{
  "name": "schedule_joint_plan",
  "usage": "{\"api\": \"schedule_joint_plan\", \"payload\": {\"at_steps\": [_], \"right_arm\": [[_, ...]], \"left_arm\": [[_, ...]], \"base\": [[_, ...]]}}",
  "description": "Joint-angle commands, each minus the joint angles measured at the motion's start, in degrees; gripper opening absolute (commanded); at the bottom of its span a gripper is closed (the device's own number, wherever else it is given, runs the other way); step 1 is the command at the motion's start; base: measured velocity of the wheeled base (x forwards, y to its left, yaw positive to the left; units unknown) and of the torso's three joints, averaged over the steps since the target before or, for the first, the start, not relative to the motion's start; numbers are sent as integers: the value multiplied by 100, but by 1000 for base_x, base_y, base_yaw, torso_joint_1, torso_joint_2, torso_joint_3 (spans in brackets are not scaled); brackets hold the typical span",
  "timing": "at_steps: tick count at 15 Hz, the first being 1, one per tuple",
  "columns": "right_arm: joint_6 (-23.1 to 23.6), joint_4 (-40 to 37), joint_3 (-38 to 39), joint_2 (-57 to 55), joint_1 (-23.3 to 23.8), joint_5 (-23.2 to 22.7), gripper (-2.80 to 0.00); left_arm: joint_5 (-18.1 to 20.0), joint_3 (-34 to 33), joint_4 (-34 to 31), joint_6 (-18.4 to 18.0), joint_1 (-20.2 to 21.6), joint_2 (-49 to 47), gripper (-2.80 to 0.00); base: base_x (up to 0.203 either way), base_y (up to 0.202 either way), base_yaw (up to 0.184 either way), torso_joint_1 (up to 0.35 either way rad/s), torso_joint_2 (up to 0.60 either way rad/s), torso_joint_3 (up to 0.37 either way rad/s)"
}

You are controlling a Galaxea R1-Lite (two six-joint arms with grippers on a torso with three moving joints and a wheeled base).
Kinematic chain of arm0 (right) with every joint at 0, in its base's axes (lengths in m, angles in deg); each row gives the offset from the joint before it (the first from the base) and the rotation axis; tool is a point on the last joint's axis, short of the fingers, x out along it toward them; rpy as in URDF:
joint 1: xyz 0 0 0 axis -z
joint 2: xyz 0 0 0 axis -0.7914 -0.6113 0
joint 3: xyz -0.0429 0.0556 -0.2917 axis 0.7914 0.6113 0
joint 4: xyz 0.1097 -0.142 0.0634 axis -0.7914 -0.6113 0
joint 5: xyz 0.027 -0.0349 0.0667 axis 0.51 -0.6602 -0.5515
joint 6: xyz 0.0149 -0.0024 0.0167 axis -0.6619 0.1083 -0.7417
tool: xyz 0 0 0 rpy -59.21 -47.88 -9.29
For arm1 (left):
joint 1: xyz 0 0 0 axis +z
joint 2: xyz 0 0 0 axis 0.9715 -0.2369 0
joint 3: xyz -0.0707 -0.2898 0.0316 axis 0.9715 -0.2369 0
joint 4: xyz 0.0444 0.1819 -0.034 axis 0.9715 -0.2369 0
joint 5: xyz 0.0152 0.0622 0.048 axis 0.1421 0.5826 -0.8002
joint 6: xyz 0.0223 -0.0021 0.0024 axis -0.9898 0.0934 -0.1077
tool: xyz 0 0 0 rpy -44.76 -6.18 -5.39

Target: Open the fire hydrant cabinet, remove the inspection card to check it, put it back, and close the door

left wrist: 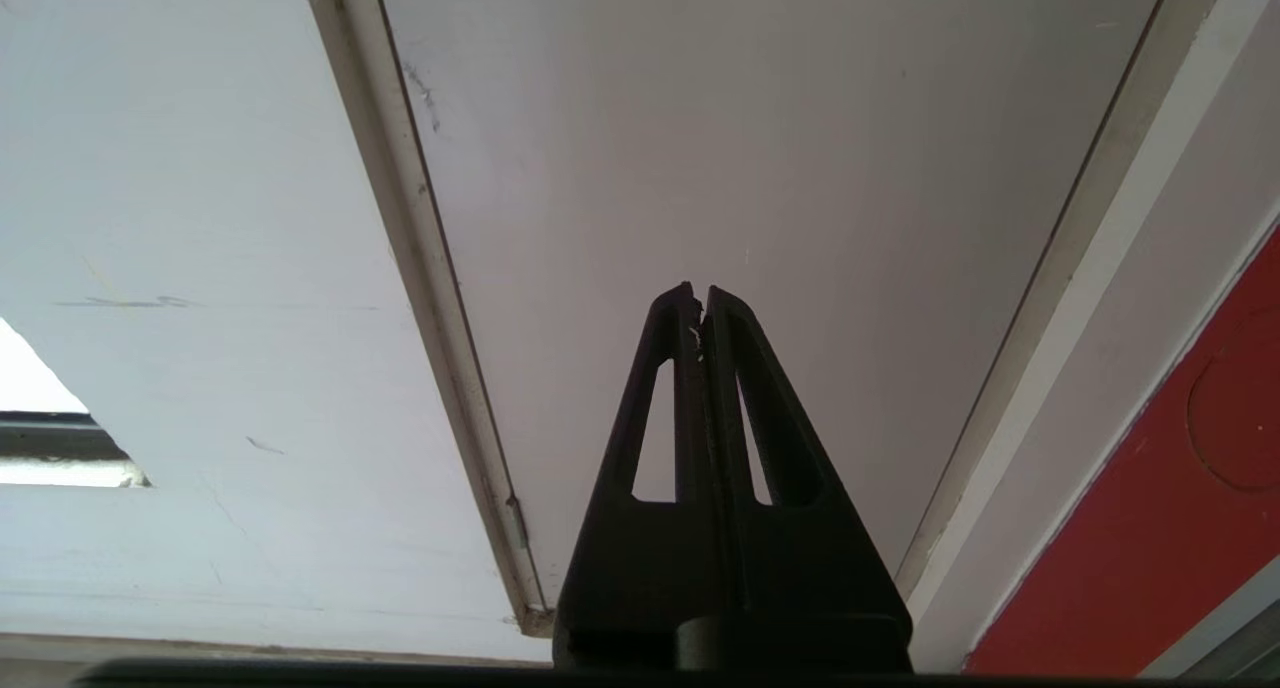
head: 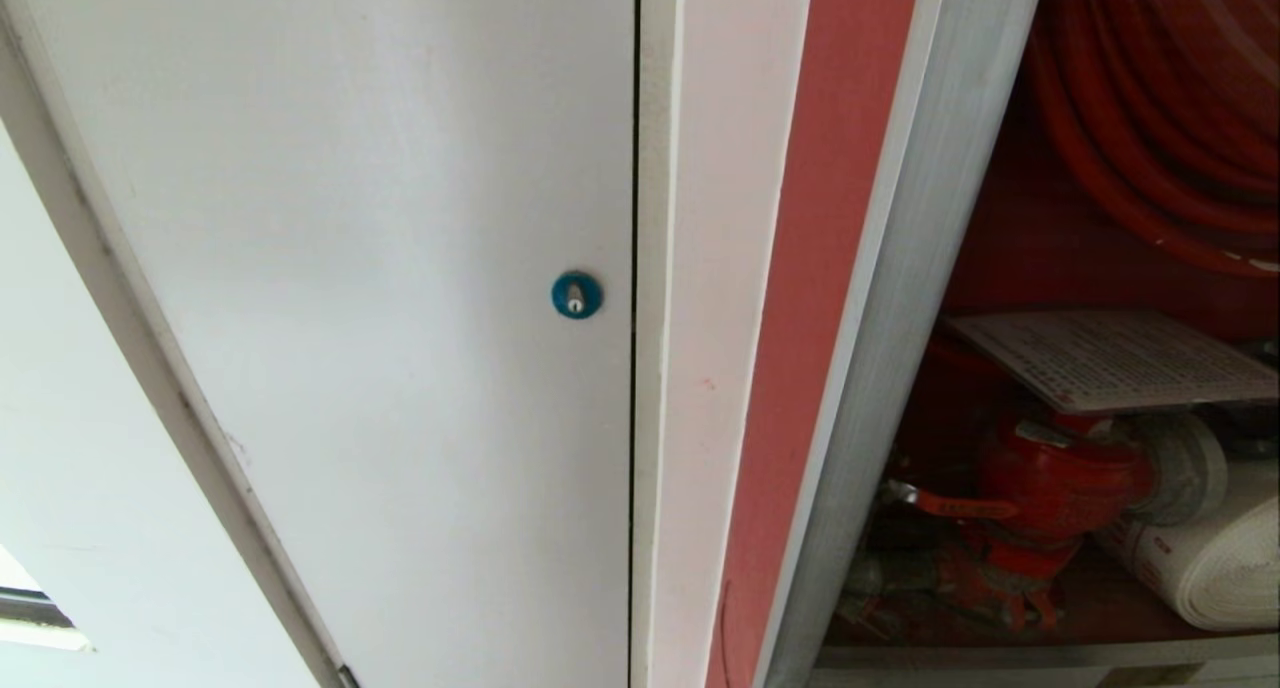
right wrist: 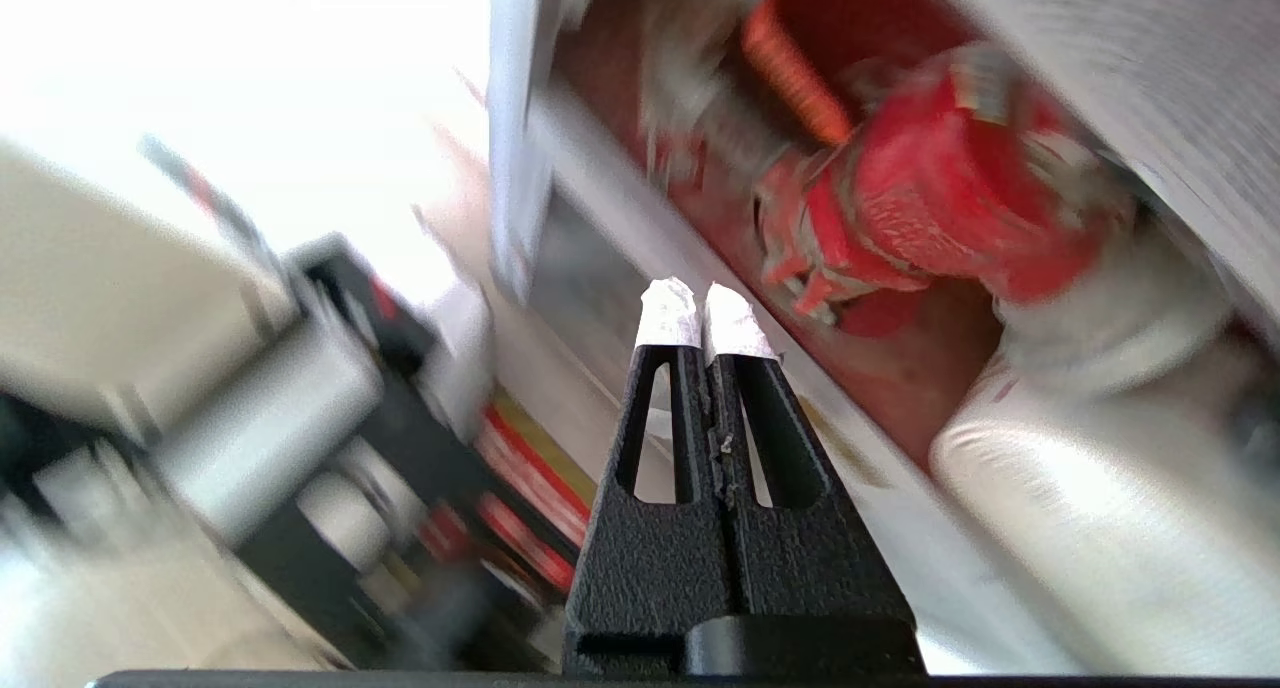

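Listing hazards first, then fittings.

Item: fire hydrant cabinet [head: 900, 298]. Stands open on the right of the head view, aluminium frame, red inside. Door: not in view in any picture.

Item: inspection card [head: 1115, 360]. Lies flat inside the cabinet, resting on top of the red valve [head: 1050, 478], below the red hose reel [head: 1160, 118]; white rolled hose [head: 1225, 568] below its right end.

Risks, as judged:
- Card is thin and lies flat; pinched fingers cannot take it unless they part first, and a blunt push could slide it off the valve, down behind the fittings.
- Valve handle and hose crowd the opening; a tilted approach could snag on them.
- Right wrist picture is smeared, so the aim toward the card is uncertain.
- Cabinet frame lies close beside the opening; a wide swing could strike it.

Item: right gripper [right wrist: 705, 308]. In front of the cabinet's lower edge, near the valve. White-capped fingertips [right wrist: 668, 313] pressed together, nothing between them, touching nothing.

Item: left gripper [left wrist: 698, 303]. Parked facing the white door [head: 380, 268] with the blue lock [head: 577, 295], left of the cabinet. Fingers clenched, empty.
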Motion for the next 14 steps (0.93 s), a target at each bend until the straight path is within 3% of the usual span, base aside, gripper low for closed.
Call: {"api": "schedule_joint_plan", "payload": {"at_steps": [1, 3, 7, 9, 11, 14], "right_arm": [[-1100, 206, 29, 430, 6, -3, -280], [-1740, 441, 132, 767, 9, 106, -280], [-2221, 708, 667, 1275, 12, 198, -280], [-2993, 1424, 842, 1410, 14, 248, -280], [-3420, 2183, 1157, 1547, 14, 879, -280], [-3569, 3373, 1958, 1761, 14, 1667, -280]], "left_arm": [[1, -18, 4, -2, 2, 1, -280], [1, -18, 4, -2, 2, 1, -280], [1, -18, 4, -2, 2, 1, -280], [1, -18, 4, -2, 2, 1, -280], [1, -18, 4, -2, 2, 1, -280], [1, -18, 4, -2, 2, 1, -280]], "base": [[0, 0, 0, 0, 0, 0], [0, 0, 0, 0, 0, 0], [0, 0, 0, 0, 0, 0], [0, 0, 0, 0, 0, 0], [0, 0, 0, 0, 0, 0], [0, 0, 0, 0, 0, 0]]}}
